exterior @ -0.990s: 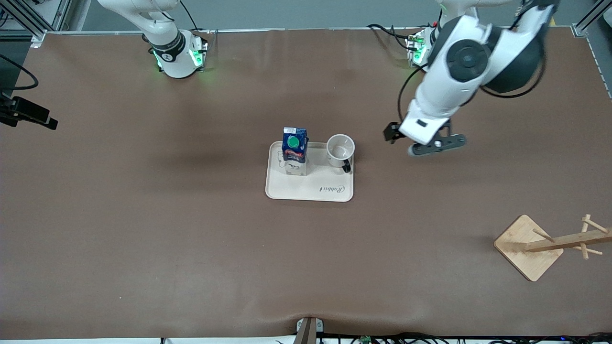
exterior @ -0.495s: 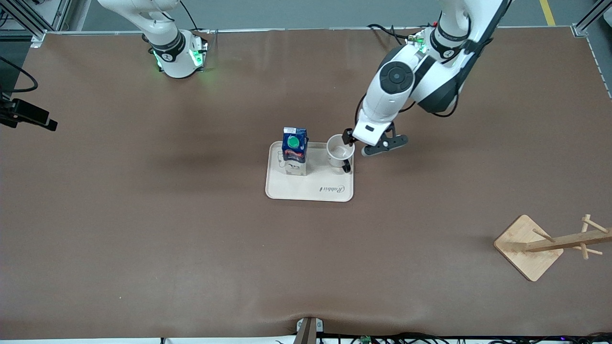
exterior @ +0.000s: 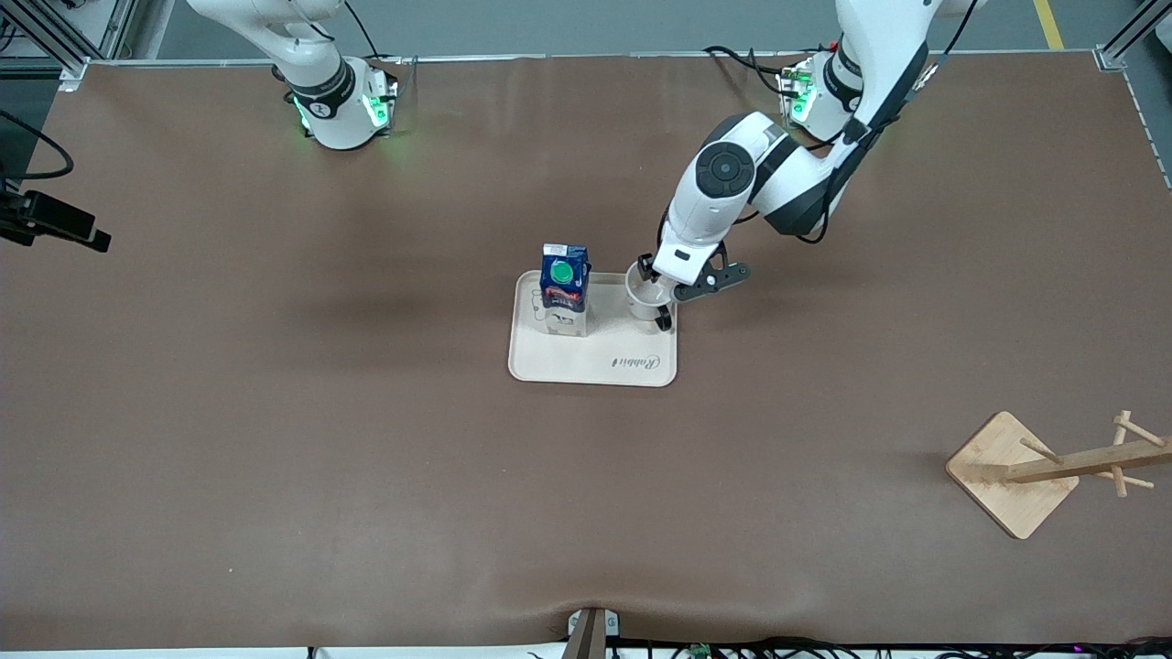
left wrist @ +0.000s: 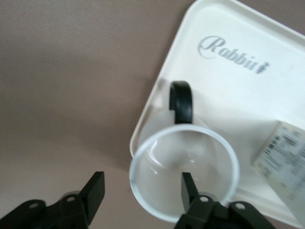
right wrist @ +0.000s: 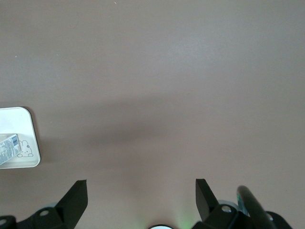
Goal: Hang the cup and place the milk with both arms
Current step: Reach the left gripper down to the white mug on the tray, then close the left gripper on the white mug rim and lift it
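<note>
The cup (exterior: 644,297), a white mug with a black handle, stands on the cream tray (exterior: 593,366) at the corner toward the left arm's end. The milk (exterior: 564,286) stands on the same tray beside it. My left gripper (exterior: 661,284) is low over the cup and open. In the left wrist view (left wrist: 142,188) one finger (left wrist: 188,187) is inside the cup (left wrist: 185,157) and the other (left wrist: 95,190) is outside its wall, with the handle (left wrist: 181,101) pointing away. My right gripper (right wrist: 140,193) is open and empty over bare table.
A wooden mug rack (exterior: 1053,467) stands near the front at the left arm's end. The right arm's base (exterior: 339,101) is at the back; its gripper is at the left edge of the front view. The tray's corner (right wrist: 29,161) and the milk's edge (right wrist: 7,149) show in the right wrist view.
My left arm has swung in from the left arm's end of the table and come down onto the cup, one finger now inside it. The cup, milk and tray have not moved.
</note>
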{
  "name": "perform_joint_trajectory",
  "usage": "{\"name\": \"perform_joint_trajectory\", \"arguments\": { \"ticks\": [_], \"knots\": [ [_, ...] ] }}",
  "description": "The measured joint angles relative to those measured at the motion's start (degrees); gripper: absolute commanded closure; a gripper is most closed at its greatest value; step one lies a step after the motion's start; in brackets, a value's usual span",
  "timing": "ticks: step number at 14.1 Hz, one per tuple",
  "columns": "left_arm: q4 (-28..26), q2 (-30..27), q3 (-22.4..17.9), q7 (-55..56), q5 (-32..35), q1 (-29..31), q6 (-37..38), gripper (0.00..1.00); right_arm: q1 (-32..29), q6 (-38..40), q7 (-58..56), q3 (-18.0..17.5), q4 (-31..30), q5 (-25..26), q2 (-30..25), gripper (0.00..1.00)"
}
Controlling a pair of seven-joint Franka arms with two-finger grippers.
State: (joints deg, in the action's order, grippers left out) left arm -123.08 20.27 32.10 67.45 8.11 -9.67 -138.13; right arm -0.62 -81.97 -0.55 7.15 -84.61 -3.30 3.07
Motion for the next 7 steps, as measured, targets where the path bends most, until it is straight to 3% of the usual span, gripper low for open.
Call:
{"name": "perform_joint_trajectory", "arguments": {
  "ticks": [2, 4, 5, 7],
  "knots": [
    [0.0, 1.8, 0.0, 2.6, 2.6, 0.0, -0.9, 0.44, 0.0, 0.0, 0.0, 0.0, 0.0, 0.0, 0.0, 0.0],
    [0.1, 3.3, 0.0, 3.4, 3.2, 0.0, -1.8, 0.66, 0.0, 0.0, 0.0, 0.0, 0.0, 0.0, 0.1, 0.0],
    [0.2, 3.9, 0.0, 3.5, 3.2, 0.0, -2.0, 0.82, 0.0, 0.0, 0.0, 0.0, 0.0, 0.0, 0.3, 0.0],
    [0.5, 4.4, 0.0, 3.7, 3.2, 0.0, -2.1, 0.99, 0.0, 0.1, 0.0, 0.1, 0.0, 0.0, 1.0, 0.0]
  ]
}}
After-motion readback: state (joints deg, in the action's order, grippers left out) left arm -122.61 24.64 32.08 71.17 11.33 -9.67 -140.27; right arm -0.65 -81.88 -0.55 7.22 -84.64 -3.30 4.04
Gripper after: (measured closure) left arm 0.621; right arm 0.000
